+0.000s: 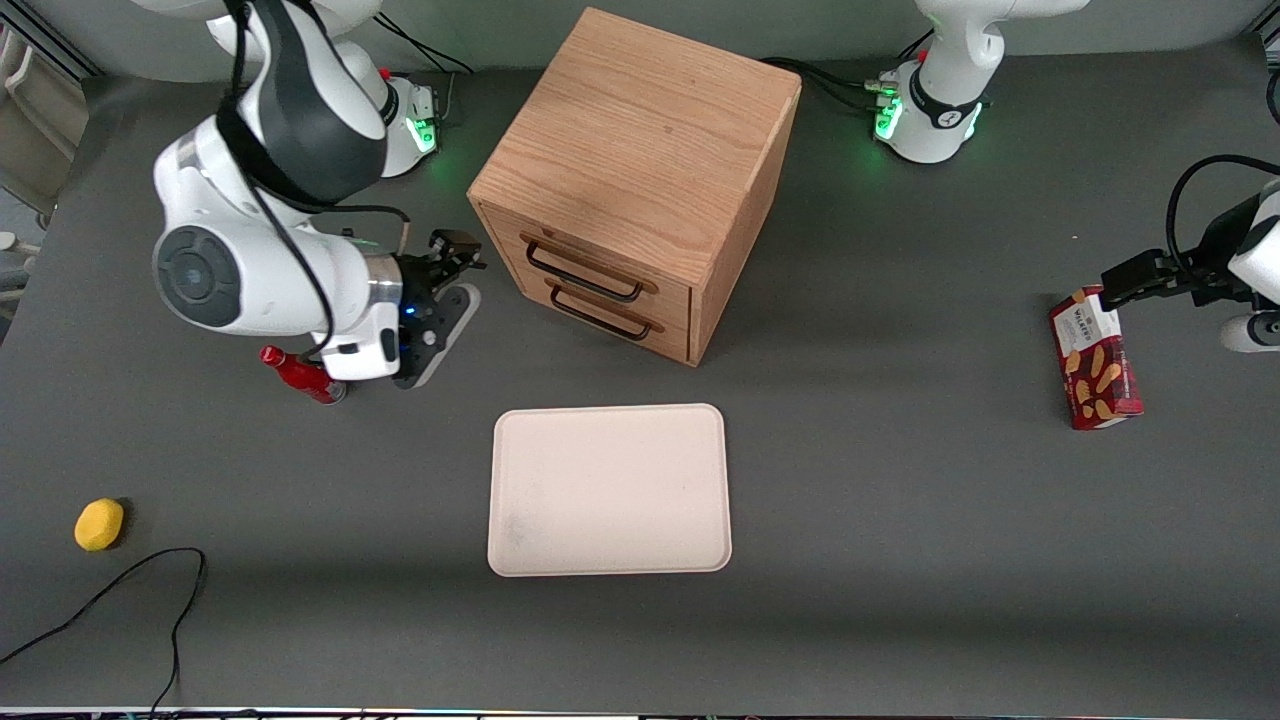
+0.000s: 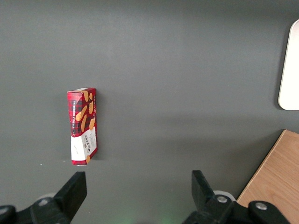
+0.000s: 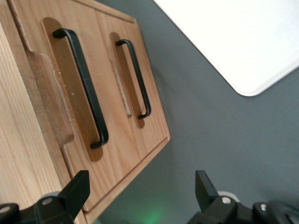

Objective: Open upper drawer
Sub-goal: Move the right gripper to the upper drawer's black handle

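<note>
Hovering beside the oak cabinet [image 1: 640, 180], toward the working arm's end, the gripper [image 1: 452, 268] is holding its fingers spread, gripping nothing; the upper drawer [image 1: 590, 268] is sitting shut above its twin [image 1: 600, 318].

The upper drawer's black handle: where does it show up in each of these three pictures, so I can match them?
Front view: the upper drawer's handle is the higher black bar on the oak cabinet, beside the open gripper.
Right wrist view: the handle is the longer-looking bar, next to the lower drawer's handle.
Left wrist view: not in it; only a cabinet corner shows.
Shared landmark: the cream tray.
</note>
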